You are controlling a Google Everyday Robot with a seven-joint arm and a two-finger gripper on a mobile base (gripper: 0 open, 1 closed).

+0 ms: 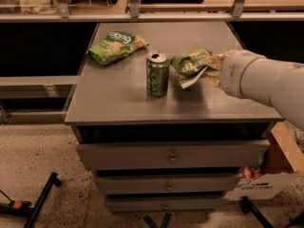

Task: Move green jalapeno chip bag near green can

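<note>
Where the gripper sits: gripper (212, 70) is over the right part of the cabinet top (118, 99), at the end of a thick white arm (266, 82) that comes in from the right edge.
Gripper state: its tan fingers (214, 61) are opening at the right end of the green jalapeno chip bag (190, 63).
Green jalapeno chip bag: crumpled, dark green with pale lettering, tilted, its whitish edge hanging down toward the surface; whether that edge touches the top cannot be told.
Green can (157, 75): upright near the middle of the top, silver lid up, pale scribbles on its side.
Bag to can: the bag's left tip is just beside the can's upper right side; contact cannot be told.
Lime-green bag (116, 45): larger and flatter, white logo, lying at the back left of the top, well apart from the can.
Cabinet: grey, with three drawers (173, 156) below the top, each with a small knob.
Floor: speckled; a black stand leg (40, 198) lies at lower left, a cardboard box (285, 146) stands at the right beside the drawers.
</note>
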